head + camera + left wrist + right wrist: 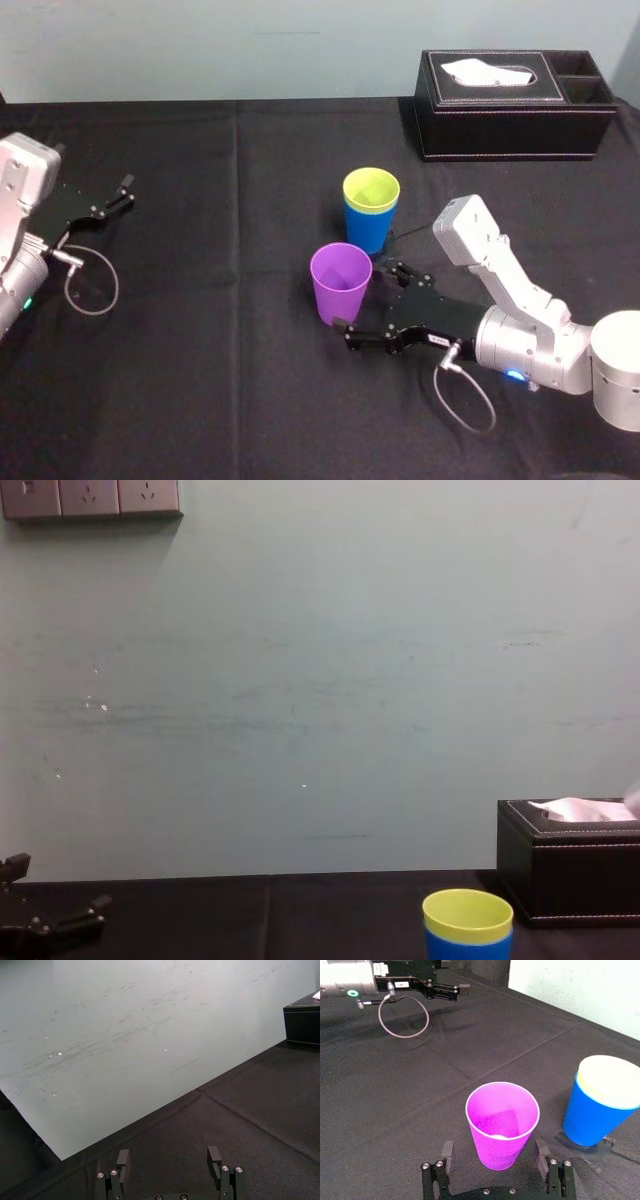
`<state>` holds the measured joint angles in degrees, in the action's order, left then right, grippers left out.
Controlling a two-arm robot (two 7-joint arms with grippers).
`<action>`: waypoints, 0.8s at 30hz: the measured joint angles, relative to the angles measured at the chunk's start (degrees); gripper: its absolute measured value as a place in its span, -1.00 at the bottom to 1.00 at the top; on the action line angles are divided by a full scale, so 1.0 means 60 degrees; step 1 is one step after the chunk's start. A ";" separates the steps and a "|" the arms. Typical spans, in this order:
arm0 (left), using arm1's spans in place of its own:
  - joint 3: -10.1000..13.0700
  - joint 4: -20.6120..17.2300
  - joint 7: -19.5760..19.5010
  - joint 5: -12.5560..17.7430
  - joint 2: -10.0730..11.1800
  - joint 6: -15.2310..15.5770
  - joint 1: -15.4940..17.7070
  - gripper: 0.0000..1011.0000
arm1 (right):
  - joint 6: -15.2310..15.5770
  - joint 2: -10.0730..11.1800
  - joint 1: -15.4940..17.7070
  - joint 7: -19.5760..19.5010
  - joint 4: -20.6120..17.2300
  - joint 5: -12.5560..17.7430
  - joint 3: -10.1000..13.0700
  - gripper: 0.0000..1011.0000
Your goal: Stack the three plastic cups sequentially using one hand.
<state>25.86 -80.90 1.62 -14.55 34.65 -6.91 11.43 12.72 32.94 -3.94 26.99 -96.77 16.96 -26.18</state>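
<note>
The yellow-green cup (371, 187) sits nested inside the blue cup (370, 230) near the table's middle; the pair also shows in the chest view, yellow-green cup (467, 915) above blue cup (468, 948). Just in front and slightly left stands the purple cup (341, 283), upright and alone. My right gripper (375, 303) lies low at the purple cup's right side, open, with the purple cup (502, 1127) standing between its fingers (447, 1152) and a gap on each side. My left gripper (115, 200) rests open and empty at the far left.
A black leather tissue box (515, 105) stands at the back right. A cable loop (90, 285) hangs by the left arm. Bare black cloth (220, 330) lies between the left arm and the cups. A pale wall (320, 680) runs behind the table.
</note>
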 joint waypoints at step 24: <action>0.0000 0.0000 0.0000 0.0000 0.0000 0.0001 0.0000 1.00 | 0.0038 -0.0409 -0.0267 -0.0005 0.0380 -0.0114 -0.0171 0.98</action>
<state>25.86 -80.90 1.62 -14.55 34.65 -6.90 11.43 12.94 30.48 -5.55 26.96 -94.49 16.28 -27.20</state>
